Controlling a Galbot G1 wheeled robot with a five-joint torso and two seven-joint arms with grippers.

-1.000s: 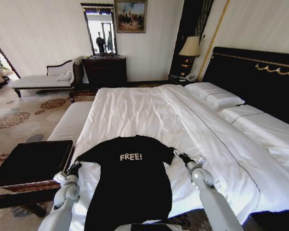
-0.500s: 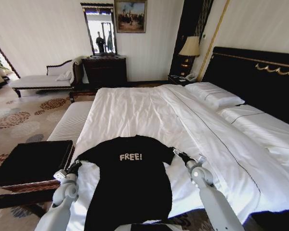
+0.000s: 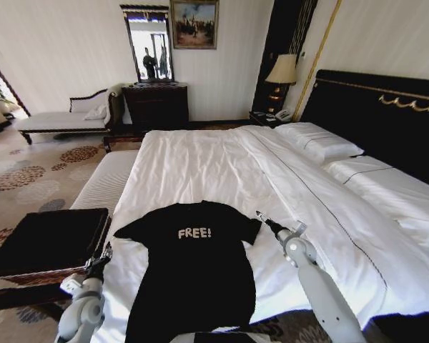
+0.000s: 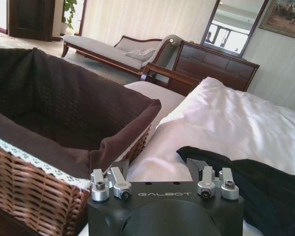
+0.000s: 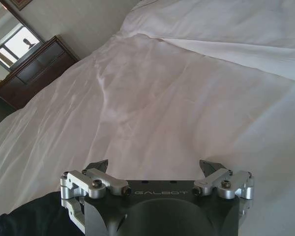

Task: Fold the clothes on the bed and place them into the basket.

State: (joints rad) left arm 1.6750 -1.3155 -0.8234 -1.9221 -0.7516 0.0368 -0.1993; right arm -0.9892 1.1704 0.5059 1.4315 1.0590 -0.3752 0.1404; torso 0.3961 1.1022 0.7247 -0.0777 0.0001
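Left gripper [image 3: 100, 259], fingers spread and empty, hangs at the bed [image 3: 200, 164] edge between the basket [image 3: 46, 239] and the T-shirt [image 3: 193, 264] — near its left sleeve. T-shirt lies flat, chest up, "FREE!" readable, long axis running toward the robot. Right gripper [image 3: 263, 219], likewise parted and empty, sits just beside the right sleeve — the nearer arm.

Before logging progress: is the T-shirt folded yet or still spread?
Spread. The T-shirt lies flat on the bed, both sleeves out, lettering showing.
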